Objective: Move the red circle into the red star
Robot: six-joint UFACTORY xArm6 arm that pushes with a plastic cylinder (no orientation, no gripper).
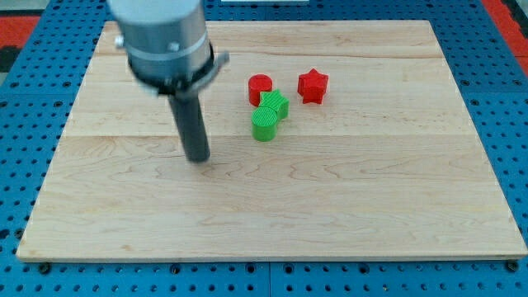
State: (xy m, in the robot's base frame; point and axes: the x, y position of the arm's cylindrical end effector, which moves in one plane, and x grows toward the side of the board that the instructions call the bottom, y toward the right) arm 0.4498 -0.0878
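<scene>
progress nil so far: red circle (260, 88) sits apart from red star (313, 86) to its right, two green blocks (269, 116) touching its lower edge, my tip (198, 157) well left on the desk (371, 206), no claw fitted so nothing pinched, push still to make

A pale wooden counter (330, 214) lies on a blue perforated surface (503, 74). My tip (198, 158) rests on the wood left of centre, apart from every block. The red circle (260, 88) sits at about two o'clock from my tip. The red star (313, 86) stands at three o'clock from the circle, near it but with a gap between. At five o'clock from the circle, touching it, sits a green block (275, 105); a green circle (265, 124) touches that one at seven o'clock.
</scene>
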